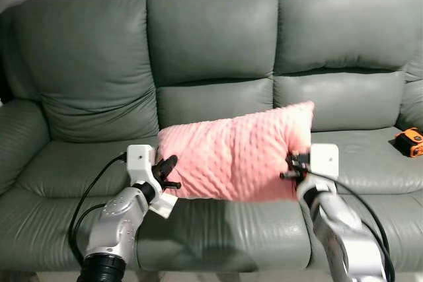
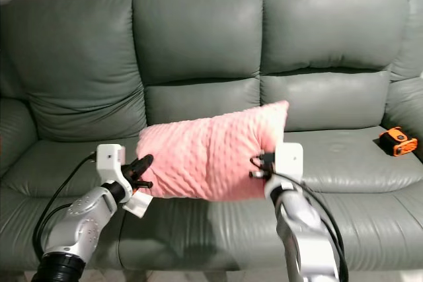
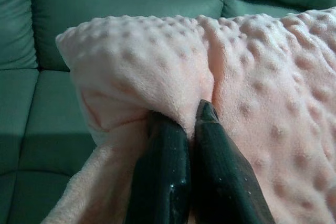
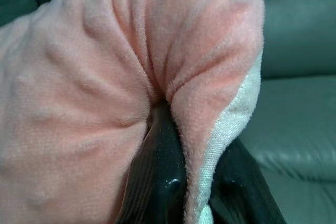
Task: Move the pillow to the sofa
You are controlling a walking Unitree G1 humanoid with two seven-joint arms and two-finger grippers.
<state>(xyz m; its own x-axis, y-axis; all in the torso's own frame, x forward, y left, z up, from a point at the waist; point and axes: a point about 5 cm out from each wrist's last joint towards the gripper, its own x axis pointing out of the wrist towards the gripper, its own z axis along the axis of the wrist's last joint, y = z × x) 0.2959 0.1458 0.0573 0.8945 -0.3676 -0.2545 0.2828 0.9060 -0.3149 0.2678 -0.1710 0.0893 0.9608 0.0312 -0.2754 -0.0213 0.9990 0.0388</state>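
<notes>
You are facing a grey-green sofa [image 1: 211, 51] with a pink dotted pillow [image 1: 234, 156] held in the air in front of its middle seat cushion, above the front edge. Your left gripper [image 1: 166, 173] pinches the pillow's left end, fingers [image 3: 168, 177] pressed together on a fold. Your right gripper [image 1: 292, 166] pinches its right end the same way. A small orange object [image 1: 410, 142] lies near the seat's right edge.
</notes>
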